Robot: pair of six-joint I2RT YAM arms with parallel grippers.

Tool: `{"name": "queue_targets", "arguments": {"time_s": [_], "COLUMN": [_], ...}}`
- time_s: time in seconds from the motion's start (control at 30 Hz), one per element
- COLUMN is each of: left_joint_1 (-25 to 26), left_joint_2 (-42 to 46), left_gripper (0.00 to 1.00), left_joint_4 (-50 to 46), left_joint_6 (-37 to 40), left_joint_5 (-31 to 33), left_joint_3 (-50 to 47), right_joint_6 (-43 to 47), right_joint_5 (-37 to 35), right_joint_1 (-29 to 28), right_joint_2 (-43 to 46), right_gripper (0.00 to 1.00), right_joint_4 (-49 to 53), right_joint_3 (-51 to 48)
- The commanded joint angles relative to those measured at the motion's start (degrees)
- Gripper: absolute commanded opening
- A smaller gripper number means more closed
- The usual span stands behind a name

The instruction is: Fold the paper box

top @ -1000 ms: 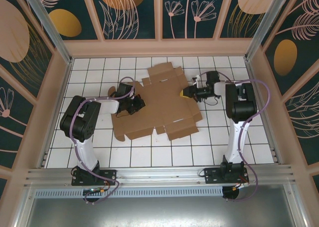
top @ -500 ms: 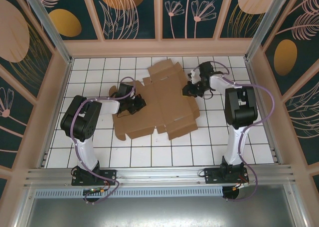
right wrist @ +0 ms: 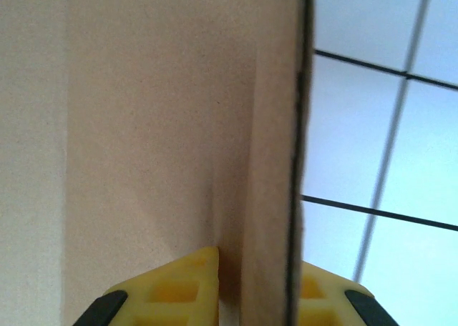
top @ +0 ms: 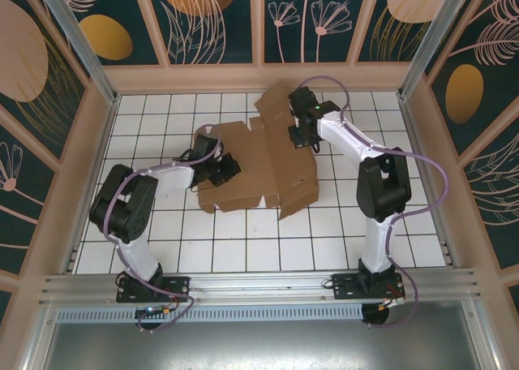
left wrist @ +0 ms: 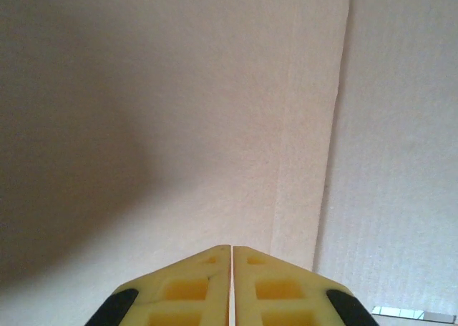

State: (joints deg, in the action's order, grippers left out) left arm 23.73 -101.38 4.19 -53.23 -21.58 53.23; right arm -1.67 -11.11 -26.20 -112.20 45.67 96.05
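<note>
The paper box (top: 259, 163) is a brown cardboard sheet with flaps, lying mid-floor with its right part raised off the tiles. My right gripper (top: 300, 135) is at the sheet's far right side. In the right wrist view it (right wrist: 254, 258) is shut on a cardboard flap (right wrist: 157, 126) that stands edge-on between the yellow fingers. My left gripper (top: 225, 169) rests on the sheet's left part. Seen from the left wrist it (left wrist: 232, 249) is shut with nothing between the fingers, tips pointing at the cardboard (left wrist: 179, 111) and a crease line.
The white tiled floor (top: 243, 240) lies around the sheet, with walls at the left, back and right. An aluminium rail (top: 259, 285) carries both arm bases at the near edge. Tiles (right wrist: 379, 126) show past the flap's edge.
My right gripper closed on the box's right flap, rose and turned, lifting that side. The sheet shifted and looks narrower. The left gripper stayed on the left part.
</note>
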Motion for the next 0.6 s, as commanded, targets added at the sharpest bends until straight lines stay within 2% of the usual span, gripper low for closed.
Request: {"name": "queue_targets", "arguments": {"time_s": [0.0,0.13,0.23,0.33,0.57], "left_joint_1": [-2.47,-3.68,-3.63,-3.56,-2.98], "left_joint_2": [2.44,0.23,-3.0,-5.26,-5.07], "left_gripper": [0.1,0.09,0.04,0.0,0.0], "left_joint_4": [-4.07,-4.04,-1.85,2.25,5.3], "left_joint_6": [1.44,1.9,0.47,-2.33,-4.51], "left_joint_5": [3.69,4.38,1.55,-1.52,-4.19], "left_joint_3": [-2.49,-3.21,-3.9,-6.03,-7.18], "right_joint_6": [3.51,5.51,6.31,6.59,3.08], "right_joint_5": [-13.72,-16.28,-17.39,-19.6,-23.04], "right_joint_1": [-1.06,-3.81,-6.16,-9.26,-17.31], "right_joint_2": [1.52,1.36,-0.11,-2.9,-11.83], "right_gripper": [0.15,0.16,0.17,0.18,0.18], "right_joint_4": [3.55,3.83,5.15,6.65,11.6], "right_joint_3": [2.7,4.9,7.41,10.31,18.63]}}
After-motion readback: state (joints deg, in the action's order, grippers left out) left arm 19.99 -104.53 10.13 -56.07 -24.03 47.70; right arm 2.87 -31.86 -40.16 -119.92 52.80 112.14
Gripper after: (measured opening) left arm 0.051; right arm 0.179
